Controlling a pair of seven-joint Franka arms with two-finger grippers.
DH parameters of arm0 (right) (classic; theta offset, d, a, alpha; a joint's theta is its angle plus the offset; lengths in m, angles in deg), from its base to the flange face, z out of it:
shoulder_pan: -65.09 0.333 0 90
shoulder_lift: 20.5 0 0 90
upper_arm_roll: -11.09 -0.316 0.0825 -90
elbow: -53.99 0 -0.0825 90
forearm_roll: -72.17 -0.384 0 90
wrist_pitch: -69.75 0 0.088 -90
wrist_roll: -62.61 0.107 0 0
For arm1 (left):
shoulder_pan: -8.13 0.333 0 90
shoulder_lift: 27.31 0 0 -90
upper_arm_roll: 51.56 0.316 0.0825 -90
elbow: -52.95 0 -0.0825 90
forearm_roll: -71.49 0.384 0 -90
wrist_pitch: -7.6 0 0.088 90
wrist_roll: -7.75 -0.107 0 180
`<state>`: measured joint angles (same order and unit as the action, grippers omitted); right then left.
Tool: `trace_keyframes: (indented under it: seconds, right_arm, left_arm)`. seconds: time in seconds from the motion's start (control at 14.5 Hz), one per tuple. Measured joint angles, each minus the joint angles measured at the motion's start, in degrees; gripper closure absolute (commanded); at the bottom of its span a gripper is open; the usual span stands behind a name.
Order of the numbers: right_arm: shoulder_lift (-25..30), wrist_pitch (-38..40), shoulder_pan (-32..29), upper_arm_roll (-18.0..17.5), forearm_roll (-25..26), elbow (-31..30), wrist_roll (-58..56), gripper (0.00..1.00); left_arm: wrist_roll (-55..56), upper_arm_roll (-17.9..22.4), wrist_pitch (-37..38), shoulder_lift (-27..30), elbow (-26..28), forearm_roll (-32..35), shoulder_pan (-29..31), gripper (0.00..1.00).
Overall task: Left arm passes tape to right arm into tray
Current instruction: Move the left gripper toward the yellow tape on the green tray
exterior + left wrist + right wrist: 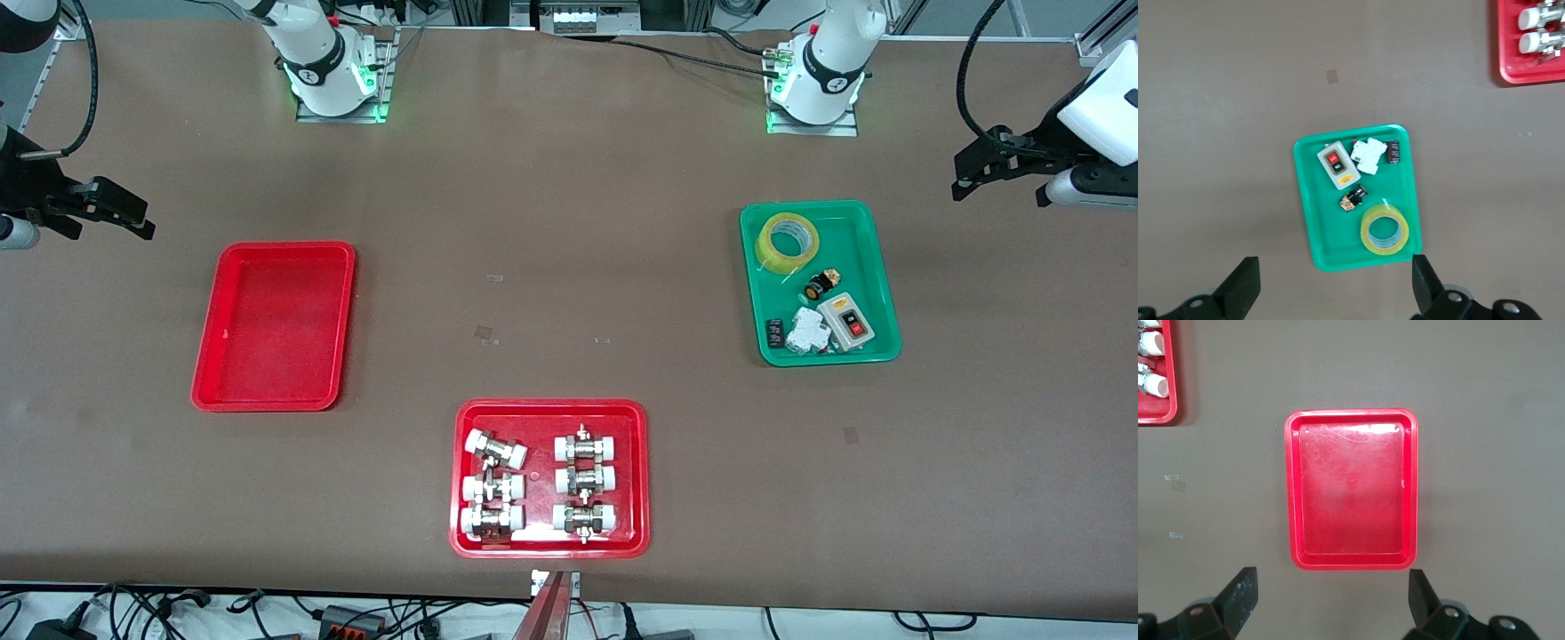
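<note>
The yellow tape lies flat in a corner of a green tray, at the end nearest the robots' bases; the left wrist view shows the tape too. My left gripper hangs open and empty over bare table at the left arm's end, apart from the green tray. In its wrist view, the left gripper has both fingers spread wide. The smaller red tray is empty at the right arm's end. My right gripper hovers open beside it, and its wrist view shows the gripper just off the tray.
The green tray also holds a grey switch box, a black and yellow push button and a white breaker. A wider red tray with several metal pipe fittings sits near the front camera, mid-table.
</note>
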<state>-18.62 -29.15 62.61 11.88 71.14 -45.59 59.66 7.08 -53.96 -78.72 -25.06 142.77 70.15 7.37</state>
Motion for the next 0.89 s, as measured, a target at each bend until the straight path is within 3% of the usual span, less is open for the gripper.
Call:
trace_keyframes:
  seconds: [0.48,0.89]
  right_arm:
    - [0.2,0.0,0.0,0.0,0.0,0.0,0.0,0.0]
    - [0.2,0.0,0.0,0.0,0.0,0.0,0.0,0.0]
  left_arm:
    - [-0.8,0.2,0.0,-0.5,0.0,-1.6,0.7,0.0]
    - [-0.9,0.0,5.5,-3.7,2.0,-1.6,0.6,0.0]
